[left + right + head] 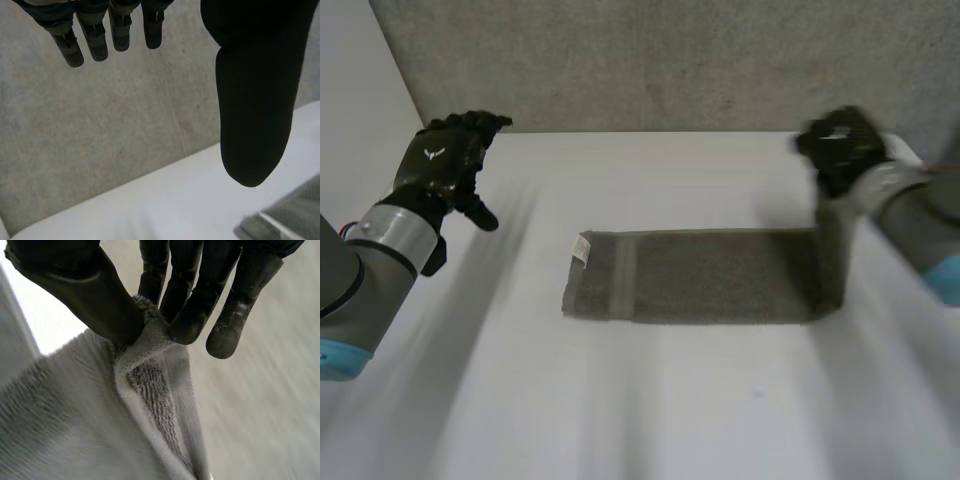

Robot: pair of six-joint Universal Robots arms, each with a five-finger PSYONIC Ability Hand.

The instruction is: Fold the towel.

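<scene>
White table across the whole scene, and there's the grey towel in the middle of it, a long narrow strip with its long axis running side to side between the two arms. The left end lies flat on the table. The right end is up off the surface, because the right hand is pinching it: the wrist view shows the cloth's edge bunched between the thumb and the straight fingers, with the rest of the towel hanging away below the palm. So the right hand is the one on the job. Over on the other side, the left hand hovers above the table, well apart from the towel's left end, fingers relaxed and spread, holding nothing. Everything looks to hinge on that axis: the free left end lies straight across from the right hand, so the held end would need to travel leftward along the strip to meet it. There's a small white label at the left end's far corner, a handy mark to aim for.
</scene>
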